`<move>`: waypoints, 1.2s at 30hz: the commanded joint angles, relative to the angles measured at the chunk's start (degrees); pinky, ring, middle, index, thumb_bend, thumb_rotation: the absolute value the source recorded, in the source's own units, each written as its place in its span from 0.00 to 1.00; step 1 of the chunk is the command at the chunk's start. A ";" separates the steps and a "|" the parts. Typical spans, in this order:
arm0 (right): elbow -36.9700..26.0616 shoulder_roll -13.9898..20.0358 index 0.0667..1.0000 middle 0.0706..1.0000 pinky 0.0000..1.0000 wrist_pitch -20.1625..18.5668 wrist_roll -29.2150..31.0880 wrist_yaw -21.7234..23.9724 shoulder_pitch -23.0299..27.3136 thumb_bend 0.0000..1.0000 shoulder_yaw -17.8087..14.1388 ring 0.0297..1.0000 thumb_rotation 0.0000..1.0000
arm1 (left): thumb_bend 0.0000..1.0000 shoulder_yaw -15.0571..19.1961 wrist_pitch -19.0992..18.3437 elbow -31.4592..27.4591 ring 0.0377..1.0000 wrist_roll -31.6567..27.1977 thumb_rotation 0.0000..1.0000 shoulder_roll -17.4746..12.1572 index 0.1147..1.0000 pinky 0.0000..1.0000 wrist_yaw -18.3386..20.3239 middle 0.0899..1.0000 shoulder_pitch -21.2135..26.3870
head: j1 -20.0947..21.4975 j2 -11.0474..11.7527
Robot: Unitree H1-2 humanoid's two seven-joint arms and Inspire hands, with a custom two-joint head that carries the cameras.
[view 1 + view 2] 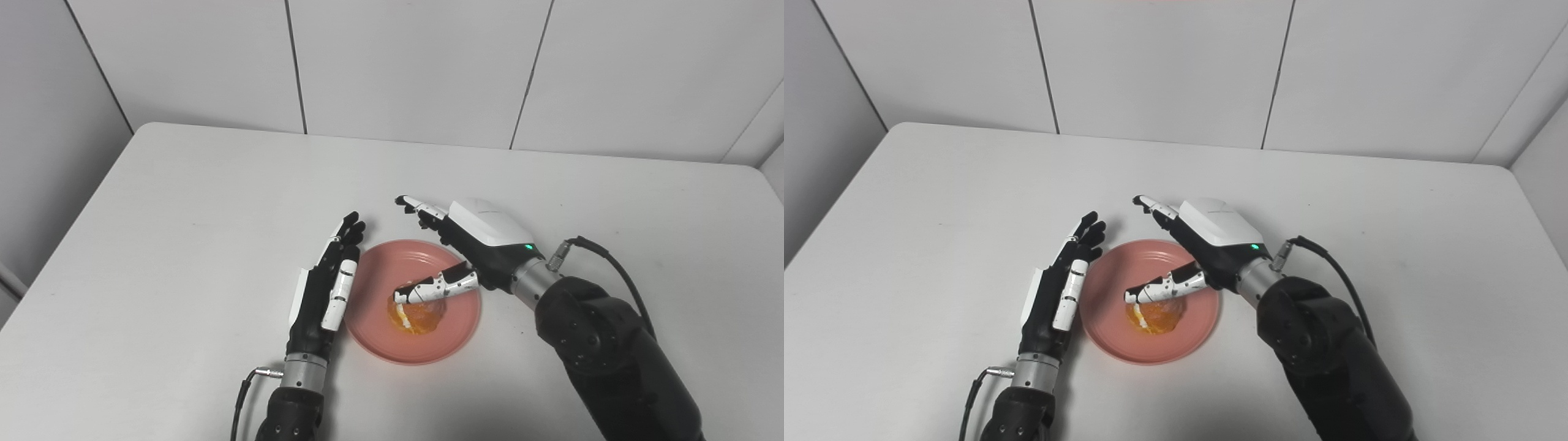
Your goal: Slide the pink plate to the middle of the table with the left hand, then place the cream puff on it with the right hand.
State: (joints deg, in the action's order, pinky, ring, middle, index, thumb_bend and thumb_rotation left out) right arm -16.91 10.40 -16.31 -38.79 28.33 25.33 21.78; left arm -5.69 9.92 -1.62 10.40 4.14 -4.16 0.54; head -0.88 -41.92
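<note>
A white table (184, 202) stands against pale panelled walls (404, 67). The left hand (324, 288) lies with fingers straight and empty, just beside the left rim of the plate (373, 269). The right hand (465, 245) hangs over the plate's far right edge, fingers spread and holding nothing; its thumb (435, 288) reaches over the puff (416, 317), contact unclear. The pink plate sits near the table's middle, toward the near edge. The puff, golden-orange with a streak of cream, rests on the plate's near half.
</note>
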 commanded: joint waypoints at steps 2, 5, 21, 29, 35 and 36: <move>-3.02 0.04 0.96 0.92 0.69 3.90 4.15 -5.51 -1.08 0.84 -4.55 0.84 0.85 | 0.48 -0.07 0.40 2.21 0.90 0.17 1.00 -0.12 0.87 0.88 -0.27 0.89 -1.64 | 0.39 0.02; -3.54 0.02 0.97 0.94 0.79 4.56 7.37 -8.17 -4.00 0.81 -7.85 0.89 0.95 | 0.49 0.15 0.24 2.24 0.90 -0.16 1.00 -0.36 0.87 0.89 -0.06 0.89 -1.68 | 1.25 0.25; -2.03 -3.38 0.97 0.95 0.90 9.54 19.37 -19.43 -19.87 0.68 -15.40 0.94 1.00 | 0.49 0.78 -0.99 1.27 0.91 -1.79 1.00 -1.04 0.88 0.91 1.11 0.89 -1.93 | 1.06 -0.12; 1.92 -5.58 0.98 0.97 0.92 12.66 26.22 -19.94 -21.00 0.62 -15.00 0.96 1.00 | 0.49 0.72 -1.18 1.19 0.90 -3.60 1.00 -1.37 0.88 0.91 1.99 0.89 -2.02 | 0.87 -0.41; 4.56 -8.19 0.99 0.99 0.95 12.05 30.91 -19.64 -21.56 0.56 -14.25 0.97 1.00 | 0.49 0.46 -2.60 0.18 0.91 -4.74 1.00 -1.65 0.88 0.92 2.81 0.90 -2.48 | 0.65 -0.54; 4.94 -8.47 0.99 1.00 0.96 12.06 31.45 -19.51 -21.65 0.56 -14.08 0.98 1.00 | 0.48 0.47 -2.80 0.08 0.92 -4.79 1.00 -1.73 0.89 0.92 2.91 0.91 -2.56 | 0.65 -0.55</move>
State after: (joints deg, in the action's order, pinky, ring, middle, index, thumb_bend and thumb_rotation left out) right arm -11.04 2.24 -6.66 -8.57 9.05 3.16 7.58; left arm -5.21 7.46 -2.64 5.88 2.96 -1.75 0.20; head -0.18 -42.45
